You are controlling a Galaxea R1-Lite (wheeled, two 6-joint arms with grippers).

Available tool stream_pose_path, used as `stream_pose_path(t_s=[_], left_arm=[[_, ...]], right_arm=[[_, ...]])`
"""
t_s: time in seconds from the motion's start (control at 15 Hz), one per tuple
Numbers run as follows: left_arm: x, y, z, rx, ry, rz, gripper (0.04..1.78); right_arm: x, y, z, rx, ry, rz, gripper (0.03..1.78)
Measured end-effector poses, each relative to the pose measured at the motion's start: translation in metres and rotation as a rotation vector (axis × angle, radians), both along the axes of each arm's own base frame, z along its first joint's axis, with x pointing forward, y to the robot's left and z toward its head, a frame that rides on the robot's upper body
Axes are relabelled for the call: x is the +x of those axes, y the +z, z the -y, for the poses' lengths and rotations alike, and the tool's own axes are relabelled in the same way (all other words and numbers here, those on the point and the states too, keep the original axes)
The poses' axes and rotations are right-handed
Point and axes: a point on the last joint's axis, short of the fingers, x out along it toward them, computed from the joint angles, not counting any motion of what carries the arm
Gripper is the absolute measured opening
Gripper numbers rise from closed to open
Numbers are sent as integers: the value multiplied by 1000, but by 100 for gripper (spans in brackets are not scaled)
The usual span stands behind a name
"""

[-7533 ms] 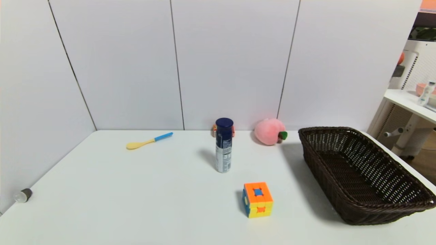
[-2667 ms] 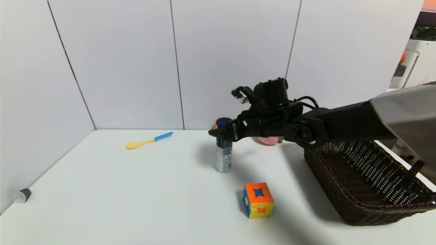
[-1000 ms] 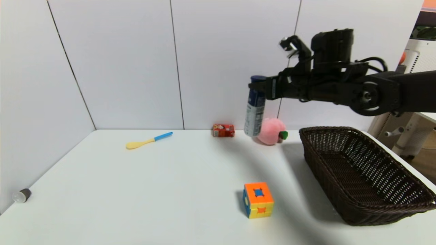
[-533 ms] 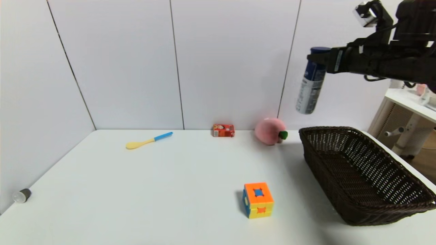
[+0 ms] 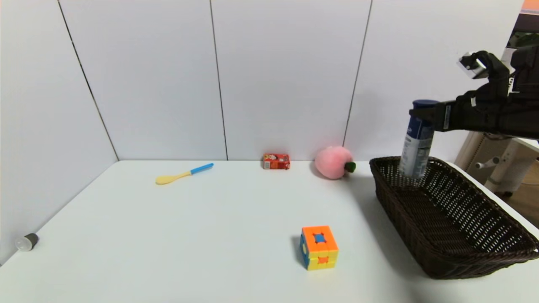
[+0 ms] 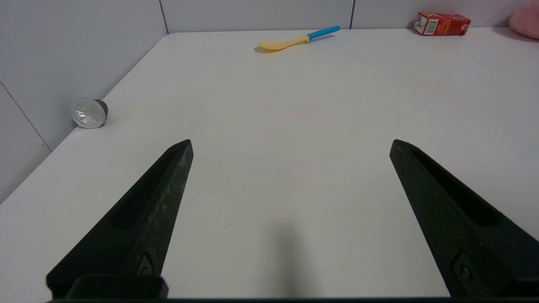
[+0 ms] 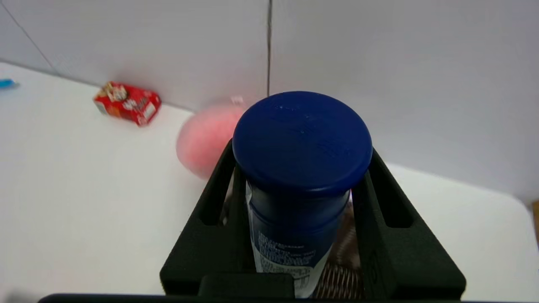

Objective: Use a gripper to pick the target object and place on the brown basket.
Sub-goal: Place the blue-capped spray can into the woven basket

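navy-capped spray can (image 5: 416,143) clamped in right end effector (image 5: 422,113) above brown basket (image 5: 446,265); left end effector (image 6: 290,145) open.

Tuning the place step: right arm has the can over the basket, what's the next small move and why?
Probably lower it a little further, then release. The right tool is shut on the spray can just under its cap, upright, its base hanging over the far end of the brown basket, apparently not yet on the floor. Dropping from here risks toppling. The left tool sits open over the table.

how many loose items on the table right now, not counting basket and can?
5: spoon far left, red carton and pink plush along the back wall, puzzle cube near centre, small capsule at the left edge. None look hidden.
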Motion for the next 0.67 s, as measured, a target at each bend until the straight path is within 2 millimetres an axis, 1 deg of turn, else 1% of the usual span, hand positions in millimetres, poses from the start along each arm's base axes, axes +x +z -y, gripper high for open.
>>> stream_pose_path(t_s=[0.2, 0.33, 0.67], left_arm=[[0, 0, 0, -1, -1, 0, 169], [0, 0, 0, -1, 0, 0, 169], [0, 0, 0, 0, 0, 0, 169]], right_arm=[[-8, -27, 8, 6, -24, -91, 72], [-13, -40, 10, 9, -34, -141, 72], [-22, -59, 13, 18, -48, -195, 72]])
